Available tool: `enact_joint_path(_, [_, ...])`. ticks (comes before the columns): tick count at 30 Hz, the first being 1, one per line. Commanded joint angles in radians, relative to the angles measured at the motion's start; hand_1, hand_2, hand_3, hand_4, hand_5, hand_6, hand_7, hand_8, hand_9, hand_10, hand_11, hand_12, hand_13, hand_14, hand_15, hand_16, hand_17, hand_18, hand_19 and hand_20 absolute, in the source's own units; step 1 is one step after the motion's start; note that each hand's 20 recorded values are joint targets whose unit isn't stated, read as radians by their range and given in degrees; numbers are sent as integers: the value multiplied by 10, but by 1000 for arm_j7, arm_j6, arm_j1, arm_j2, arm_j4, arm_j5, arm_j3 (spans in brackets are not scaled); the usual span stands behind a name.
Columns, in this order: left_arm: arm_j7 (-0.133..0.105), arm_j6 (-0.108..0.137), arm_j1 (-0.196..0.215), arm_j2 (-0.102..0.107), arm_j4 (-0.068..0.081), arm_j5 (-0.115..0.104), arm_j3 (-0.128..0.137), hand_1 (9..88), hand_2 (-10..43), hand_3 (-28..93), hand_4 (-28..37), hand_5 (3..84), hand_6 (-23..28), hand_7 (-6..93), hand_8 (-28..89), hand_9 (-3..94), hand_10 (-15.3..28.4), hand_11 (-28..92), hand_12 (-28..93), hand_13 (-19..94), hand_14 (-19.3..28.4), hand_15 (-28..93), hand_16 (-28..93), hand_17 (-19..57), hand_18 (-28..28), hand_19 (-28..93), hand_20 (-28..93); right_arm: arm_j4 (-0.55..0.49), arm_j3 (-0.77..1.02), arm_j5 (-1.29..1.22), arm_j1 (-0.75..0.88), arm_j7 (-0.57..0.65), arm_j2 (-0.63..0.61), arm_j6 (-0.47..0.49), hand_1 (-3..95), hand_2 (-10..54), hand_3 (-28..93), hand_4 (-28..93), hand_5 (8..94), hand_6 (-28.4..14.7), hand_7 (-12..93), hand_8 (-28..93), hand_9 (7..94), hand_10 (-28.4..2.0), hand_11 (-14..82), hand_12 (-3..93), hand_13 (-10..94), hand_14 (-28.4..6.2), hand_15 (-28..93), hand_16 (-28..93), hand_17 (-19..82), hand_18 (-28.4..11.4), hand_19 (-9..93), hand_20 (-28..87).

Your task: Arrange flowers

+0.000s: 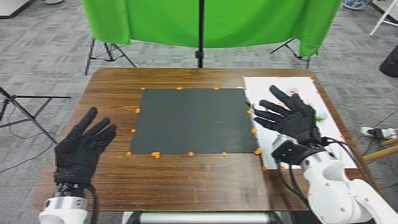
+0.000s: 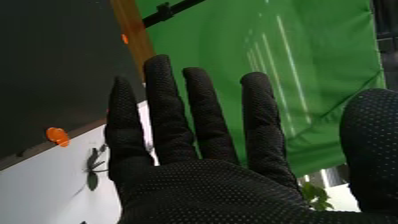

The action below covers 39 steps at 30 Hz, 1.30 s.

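1. Since neither of the robot's hands has anything in it, we've got time to talk grip: the black-gloved right hand (image 1: 298, 126) is over the white rectangular sheet (image 1: 258, 88), fingers straight and fanned, and the black-gloved left hand (image 1: 78, 150) is open too.
2. Flowers are on that sheet: we see a small pale-pink bloom (image 1: 291, 90) near the right fingertips, and a dark-green leafy sprig (image 2: 92, 171) in the wrist view.
3. Our guess: super light, springy stems, soft petals that crush or bend easily. Real or fake, we can't tell.
4. We'd pinch the stem below the bloom, thumb against fingers, and skip the petals. Thin stems could slide or roll on glove fabric, so firm but gentle, folks.
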<state>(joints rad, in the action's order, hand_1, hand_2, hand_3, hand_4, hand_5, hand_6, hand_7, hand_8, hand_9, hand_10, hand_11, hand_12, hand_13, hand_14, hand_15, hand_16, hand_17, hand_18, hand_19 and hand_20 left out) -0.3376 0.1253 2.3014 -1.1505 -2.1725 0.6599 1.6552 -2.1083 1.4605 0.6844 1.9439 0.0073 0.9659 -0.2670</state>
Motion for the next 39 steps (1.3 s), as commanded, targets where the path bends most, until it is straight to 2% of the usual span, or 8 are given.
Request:
enact_joint_path(1, [0, 16, 10, 0, 0, -7, -6, 207, 54, 809, -283, 347, 59, 86, -89, 324, 194, 183, 93, 204, 277, 436, -99, -90, 284, 531, -43, -6, 1, 4, 4, 2, -1, 6, 101, 88, 795, -283, 371, 38, 159, -137, 418, -162, 119, 128, 365, -185, 301, 134, 63, -256, 508, 122])
enact_joint_path(5, [-5, 14, 8, 0, 1, -7, -8, 206, 53, 810, -283, 346, 60, 88, -90, 324, 195, 184, 93, 203, 277, 437, -99, -90, 284, 531, -44, -11, -5, 12, 0, -10, -15, -11, 101, 89, 794, -283, 372, 37, 158, -136, 418, -162, 120, 129, 365, -185, 301, 133, 64, -255, 509, 122])
enact_joint_path(9, [-6, 20, 10, 4, -3, -6, -5, 206, 54, 810, -283, 347, 62, 88, -91, 325, 195, 186, 94, 204, 277, 438, -100, -91, 284, 532, -43, -46, -45, 230, -6, -17, -70, -162, 109, 95, 797, -283, 391, 15, 163, -137, 436, -162, 135, 130, 372, -183, 314, 134, 65, -239, 516, 124])
enact_joint_path(13, [-17, 18, 14, 10, -6, -7, 0, 207, 55, 809, -283, 347, 62, 90, -92, 324, 195, 186, 93, 204, 277, 438, -100, -90, 284, 532, -44, -119, 59, 251, 56, 87, -69, -157, 137, 86, 806, -282, 398, 0, 165, -141, 447, -160, 151, 125, 383, -180, 340, 127, 70, -232, 531, 132])
enact_joint_path(21, [-24, 25, 27, 14, -17, -8, 13, 207, 55, 810, -283, 347, 65, 90, -93, 325, 196, 186, 93, 204, 277, 438, -100, -90, 284, 533, -44, -248, 114, 802, 124, 620, -134, -292, 223, 34, 796, -278, 451, -48, 197, -149, 528, -176, 327, 135, 499, -165, 543, 68, 178, -238, 715, 112])
enact_joint_path(23, [-18, 25, 29, 10, -19, -8, 17, 207, 56, 810, -283, 347, 65, 90, -93, 325, 196, 187, 93, 205, 277, 439, -100, -90, 284, 533, -44, -269, 84, 944, 78, 836, -134, -249, 243, 16, 782, -273, 500, -65, 215, -150, 561, -187, 402, 149, 544, -159, 617, 74, 227, -234, 779, 96])
enact_joint_path(30, [-7, 4, 25, 4, -16, -3, 21, 208, 56, 809, -283, 347, 65, 90, -92, 337, 199, 197, 93, 233, 282, 468, -105, -90, 284, 532, -45, -226, -109, 1366, -41, 1173, -170, -95, 289, -26, 745, -256, 587, -83, 236, -148, 615, -190, 486, 167, 616, -158, 685, 90, 282, -259, 851, 38])
enact_joint_path(39, [-25, 18, 28, 14, -17, -7, 15, 208, 56, 809, -283, 347, 65, 91, -92, 352, 208, 210, 96, 245, 284, 500, -122, -89, 284, 535, -47, -146, -275, 1603, -134, 1290, -179, 35, 331, -72, 711, -228, 680, -79, 235, -133, 693, -185, 505, 181, 700, -144, 692, 127, 351, -281, 929, -26])
